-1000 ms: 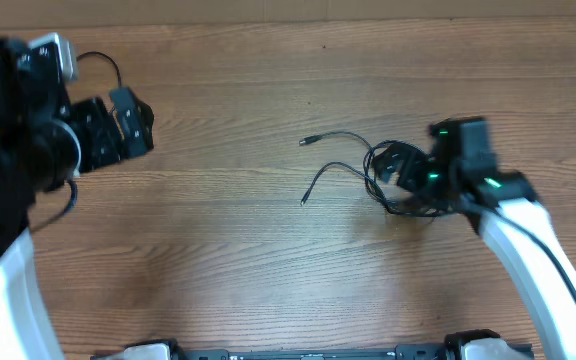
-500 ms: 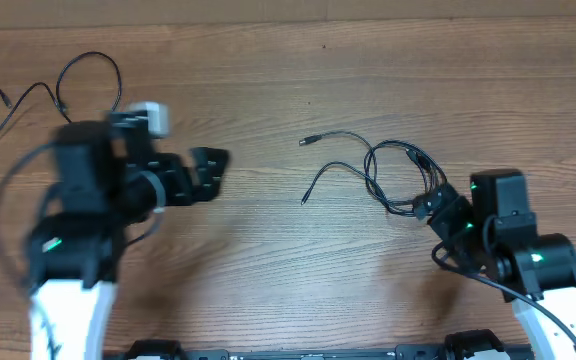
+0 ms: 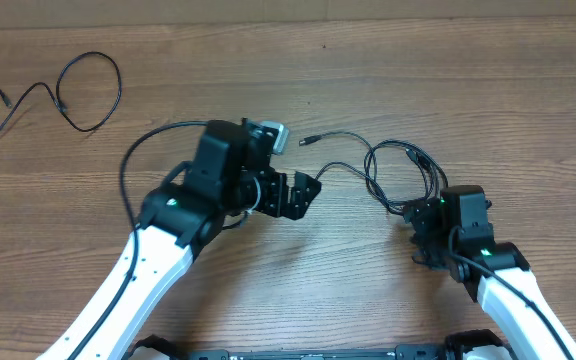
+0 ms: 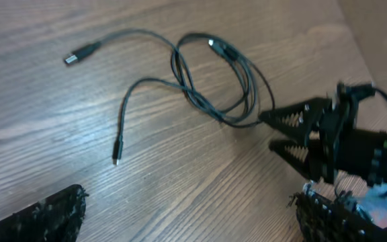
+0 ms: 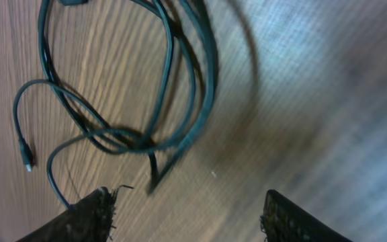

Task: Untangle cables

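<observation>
Surface (image 3: 268,60): bare wood grain, nothing on it apart from cords.

Tangled cables (image 3: 411,152): they lie flat on the surface, right of centre. Several overlapping loops are crossed at one knot. Two tails run leftward out of the loops. The upper tail ends in a plug end (image 4: 79,54); the lower tail ends in a thin tip (image 4: 116,156). The long axis therefore runs roughly left to right, loops at the right and tails at the left. A lone cable (image 3: 118,85) sits far off at the upper-left corner, well apart from the tangle and already separate.

My right tool (image 4: 269,129): fingers apart, holding nothing. It points at the near lower edge of the loops, just beside them; I cannot tell whether it touches. It is the nearer arm to the knot.

My left tool (image 3: 306,188): fingers wide apart, empty. It sits high above the thin tip, with both tails ahead of it. It is the nearer arm to the loose ends.

Judgement: the tangle lies between my two tools. The pull that matters is along that left-right axis, right tool on the loops and left tool on a tail.
</observation>
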You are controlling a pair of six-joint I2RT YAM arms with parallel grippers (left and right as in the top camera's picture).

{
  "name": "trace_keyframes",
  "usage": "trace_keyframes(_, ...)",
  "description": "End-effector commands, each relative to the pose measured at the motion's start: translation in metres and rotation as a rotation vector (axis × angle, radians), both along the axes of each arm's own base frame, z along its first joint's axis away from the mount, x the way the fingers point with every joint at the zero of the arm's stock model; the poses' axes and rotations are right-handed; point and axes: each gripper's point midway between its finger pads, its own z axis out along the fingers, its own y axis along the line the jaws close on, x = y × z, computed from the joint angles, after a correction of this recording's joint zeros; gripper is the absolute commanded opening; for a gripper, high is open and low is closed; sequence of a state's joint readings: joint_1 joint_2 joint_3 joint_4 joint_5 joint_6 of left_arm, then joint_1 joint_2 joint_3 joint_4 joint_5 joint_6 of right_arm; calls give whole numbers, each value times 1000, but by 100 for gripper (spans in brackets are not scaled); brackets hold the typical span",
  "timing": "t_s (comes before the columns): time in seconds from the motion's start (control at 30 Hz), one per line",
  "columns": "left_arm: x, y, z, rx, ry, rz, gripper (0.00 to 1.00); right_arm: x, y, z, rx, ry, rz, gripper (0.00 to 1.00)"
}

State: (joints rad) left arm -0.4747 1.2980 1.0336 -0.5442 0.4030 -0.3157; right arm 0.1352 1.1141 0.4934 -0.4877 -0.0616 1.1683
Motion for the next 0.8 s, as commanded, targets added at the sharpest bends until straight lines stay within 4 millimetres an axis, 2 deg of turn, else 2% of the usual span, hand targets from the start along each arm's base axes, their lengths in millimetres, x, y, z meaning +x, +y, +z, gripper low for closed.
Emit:
trace_keyframes(0.0,4,-5,-9,18,14,9,100,6,-2,-16,-9,33,-22,67)
trace_keyframes(0.07,6,-6,-15,24,25,9,100,10,-2,-30,-15,61,-22,63)
trace_keyframes(0.13,7,-6,-17,27,29,10,100,20,-1,-38,-18,48,-12,51)
trace_keyframes(0.2,8,-7,-18,28,28,10,100,26,6,-38,15,31,4,36)
trace_keyframes(0.3,11,-3,-19,46,19,30,99,36,21,-27,89,-12,49,22)
trace_keyframes(0.37,14,0,-20,60,11,45,99,47,35,-11,126,-84,141,15)
trace_keyframes(0.43,17,3,-21,73,3,64,100,59,52,13,169,-174,260,8)
trace_keyframes(0.53,21,8,-22,81,15,124,100,72,75,51,227,-282,404,4)
trace_keyframes(0.63,26,14,-23,103,4,163,100,74,98,81,225,-374,576,4)
trace_keyframes(0.77,33,21,-25,103,20,258,100,69,114,99,185,-417,690,4)
